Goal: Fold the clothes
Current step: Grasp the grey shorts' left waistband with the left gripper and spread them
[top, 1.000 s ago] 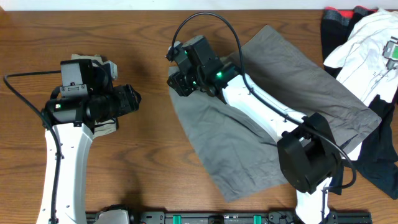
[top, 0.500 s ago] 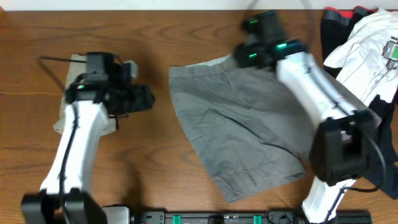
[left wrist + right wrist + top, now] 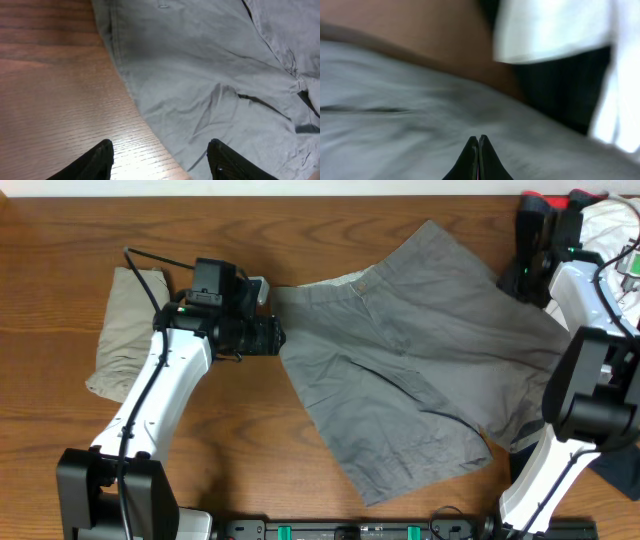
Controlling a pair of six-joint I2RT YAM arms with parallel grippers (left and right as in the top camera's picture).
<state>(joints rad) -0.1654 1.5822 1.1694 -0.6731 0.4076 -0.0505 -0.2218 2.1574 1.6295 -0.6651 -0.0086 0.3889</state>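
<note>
Overhead: 1 grey shorts [image 3: 420,350] spread, 1 beige shorts [image 3: 125,330] folded.

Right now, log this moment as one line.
grey shorts spread flat, unfolded | khaki shorts folded, far left | left fingers open, straddling grey shorts' edge | right fingers shut above grey shorts, beside clothes pile

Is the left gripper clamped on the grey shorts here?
No, the left gripper stands open, fingers wide apart above the table and the edge of the grey shorts, nothing pinched between them.
</note>
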